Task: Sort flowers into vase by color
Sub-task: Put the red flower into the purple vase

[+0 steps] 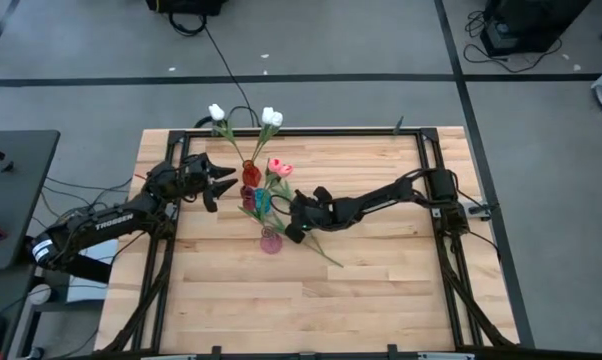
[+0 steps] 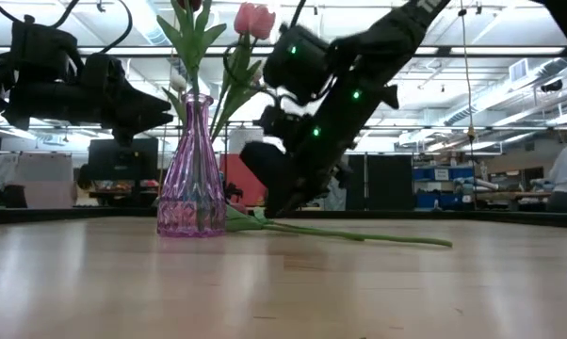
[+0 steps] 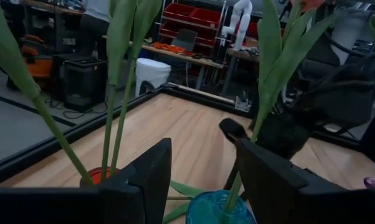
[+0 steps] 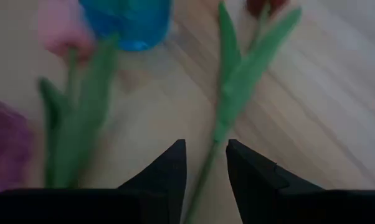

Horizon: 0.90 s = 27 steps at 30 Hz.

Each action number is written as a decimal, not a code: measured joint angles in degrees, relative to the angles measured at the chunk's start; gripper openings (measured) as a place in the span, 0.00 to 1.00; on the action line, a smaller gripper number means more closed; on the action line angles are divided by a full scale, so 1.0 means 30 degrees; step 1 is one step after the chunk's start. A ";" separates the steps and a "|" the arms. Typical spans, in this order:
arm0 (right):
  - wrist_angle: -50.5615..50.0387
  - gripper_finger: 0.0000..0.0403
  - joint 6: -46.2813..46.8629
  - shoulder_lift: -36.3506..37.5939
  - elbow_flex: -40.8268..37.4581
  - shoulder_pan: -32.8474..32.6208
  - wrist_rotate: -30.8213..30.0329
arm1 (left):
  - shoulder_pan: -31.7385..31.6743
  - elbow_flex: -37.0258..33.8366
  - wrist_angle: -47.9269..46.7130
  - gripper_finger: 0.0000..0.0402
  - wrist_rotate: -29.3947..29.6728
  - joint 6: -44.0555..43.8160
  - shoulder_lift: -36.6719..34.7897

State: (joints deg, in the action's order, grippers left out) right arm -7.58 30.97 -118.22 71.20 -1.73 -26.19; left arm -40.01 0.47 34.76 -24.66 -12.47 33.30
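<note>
Several small vases stand mid-table: an orange one (image 1: pixel 251 172) holding three white flowers (image 1: pixel 271 117), a dark red one (image 1: pixel 248 191), a blue one (image 1: pixel 262 201) and a purple one (image 2: pixel 191 174). A pink flower (image 1: pixel 279 167) rises above them. One flower lies on the wood, its long green stem (image 2: pixel 359 234) flat on the table and its maroon head (image 4: pixel 262 6) near the vases. My right gripper (image 4: pixel 205 165) slants down over that stem, open, a finger on each side. My left gripper (image 1: pixel 221 181) hovers open, level, left of the vases. My right gripper's fingers (image 4: pixel 175 163) stand astride the lying flower's stem (image 4: pixel 207 163), below its leaf, slanting down from the table's right side. Whether they touch it, I cannot tell. The flower lies flat on the wood.
Beside the lying flower, a second, blurred green stem with a pink head (image 4: pixel 63 37) shows near the blue vase (image 4: pixel 131 22). A black frame (image 1: pixel 426 160) runs round the table's edges. Bare wood (image 1: pixel 311 310) stretches across the near half.
</note>
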 joint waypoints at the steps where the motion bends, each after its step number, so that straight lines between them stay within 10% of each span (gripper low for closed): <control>1: -0.0178 0.31 0.0178 -0.0033 -0.0007 0.0166 0.0288 | 0.0005 0.0000 0.0002 0.47 -0.0003 0.0000 0.0000; 15: -0.0812 0.03 0.0204 -0.0485 0.0066 0.1011 0.1648 | 0.0000 -0.0007 -0.0442 0.47 0.0347 0.0614 0.0022; 27: -0.4683 0.01 0.0663 0.0977 -0.0073 0.1025 0.0560 | 0.0000 -0.0015 -0.0948 0.47 0.0354 0.0627 0.0022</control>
State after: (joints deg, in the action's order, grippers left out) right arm -21.63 32.96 -115.29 70.98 1.34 -24.51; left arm -40.01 0.43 31.92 -23.59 -10.59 33.36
